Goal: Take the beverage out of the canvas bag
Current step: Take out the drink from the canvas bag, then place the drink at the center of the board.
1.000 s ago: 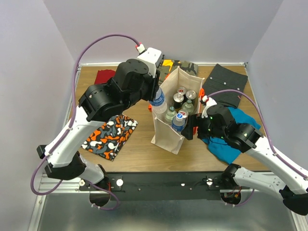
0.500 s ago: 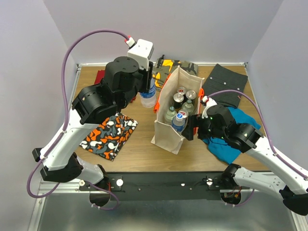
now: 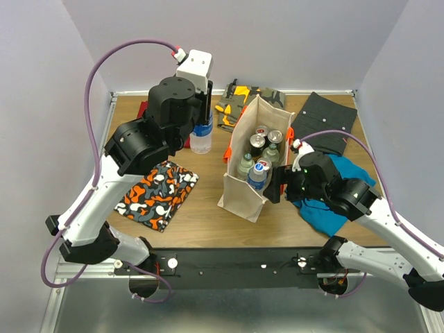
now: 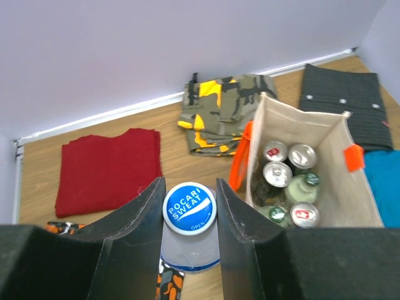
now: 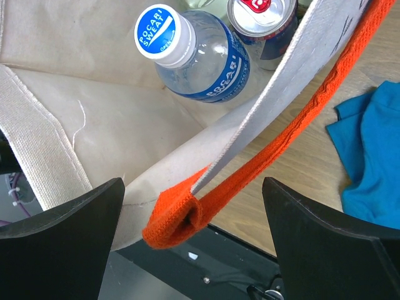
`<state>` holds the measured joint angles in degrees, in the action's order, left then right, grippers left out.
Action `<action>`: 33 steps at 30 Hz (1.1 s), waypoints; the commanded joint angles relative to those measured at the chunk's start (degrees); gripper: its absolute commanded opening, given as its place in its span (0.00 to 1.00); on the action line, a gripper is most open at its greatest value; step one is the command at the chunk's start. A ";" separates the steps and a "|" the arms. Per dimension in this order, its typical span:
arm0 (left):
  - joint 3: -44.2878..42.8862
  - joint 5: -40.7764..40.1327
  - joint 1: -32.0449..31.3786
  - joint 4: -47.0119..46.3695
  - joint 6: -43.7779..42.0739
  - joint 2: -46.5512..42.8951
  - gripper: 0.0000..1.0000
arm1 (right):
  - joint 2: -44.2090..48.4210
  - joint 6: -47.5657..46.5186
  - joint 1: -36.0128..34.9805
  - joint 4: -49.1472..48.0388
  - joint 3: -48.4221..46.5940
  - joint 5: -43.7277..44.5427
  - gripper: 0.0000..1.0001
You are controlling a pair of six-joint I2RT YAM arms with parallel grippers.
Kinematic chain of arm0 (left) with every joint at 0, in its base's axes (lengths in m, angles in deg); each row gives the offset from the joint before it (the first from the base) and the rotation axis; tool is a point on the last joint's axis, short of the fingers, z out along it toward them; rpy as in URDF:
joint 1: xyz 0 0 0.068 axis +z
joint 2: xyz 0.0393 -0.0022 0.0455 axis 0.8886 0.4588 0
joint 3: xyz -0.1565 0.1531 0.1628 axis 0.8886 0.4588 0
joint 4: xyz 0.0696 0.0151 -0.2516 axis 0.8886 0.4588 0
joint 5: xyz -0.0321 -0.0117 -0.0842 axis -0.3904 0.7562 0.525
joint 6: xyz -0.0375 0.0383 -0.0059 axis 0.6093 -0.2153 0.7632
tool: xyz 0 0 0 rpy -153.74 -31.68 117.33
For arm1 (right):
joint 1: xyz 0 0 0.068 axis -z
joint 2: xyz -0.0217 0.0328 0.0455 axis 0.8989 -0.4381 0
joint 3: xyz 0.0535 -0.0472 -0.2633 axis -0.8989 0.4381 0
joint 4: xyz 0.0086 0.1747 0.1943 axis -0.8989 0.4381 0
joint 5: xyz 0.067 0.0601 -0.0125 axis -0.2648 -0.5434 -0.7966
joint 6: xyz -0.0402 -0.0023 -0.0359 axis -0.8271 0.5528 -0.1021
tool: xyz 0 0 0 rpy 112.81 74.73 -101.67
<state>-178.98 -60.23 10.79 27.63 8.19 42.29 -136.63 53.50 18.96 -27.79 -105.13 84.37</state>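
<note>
While left fingers (image 4: 140,219) pinch the bottle (image 3: 201,137) just left of the canvas bag (image 3: 243,194), centre frame | right fingers (image 5: 62,231) spread astride its orange handle (image 5: 175,219) | step: bottle out, held aloft | next: lower to worktop (image 3: 201,222), release.

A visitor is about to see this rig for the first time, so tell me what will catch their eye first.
The left hand, shut on a Pocari Sweat bottle, holds it up beside the canvas bag. That tall beige bag stands mid-table with cans and bottles inside, and the open right hand straddles its orange handle.
</note>
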 commanded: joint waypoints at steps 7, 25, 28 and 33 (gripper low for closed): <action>10.35 7.14 11.29 -11.96 2.16 -2.66 0.00 | 1.46 -0.16 -0.38 2.49 -1.78 1.09 1.00; 23.18 19.27 22.45 -29.10 4.88 3.31 0.00 | 2.68 1.51 -0.38 3.03 -5.82 3.19 1.00; 24.41 20.59 23.59 -31.91 4.71 5.33 0.00 | 2.95 1.60 -0.38 2.93 -6.61 4.78 1.00; 26.61 23.23 25.53 -37.18 4.89 7.27 0.00 | 1.55 0.99 -0.38 3.81 -8.98 6.27 1.00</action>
<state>-152.29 -40.27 34.73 3.61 12.30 49.68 -134.40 54.26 18.96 -25.25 -110.85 87.17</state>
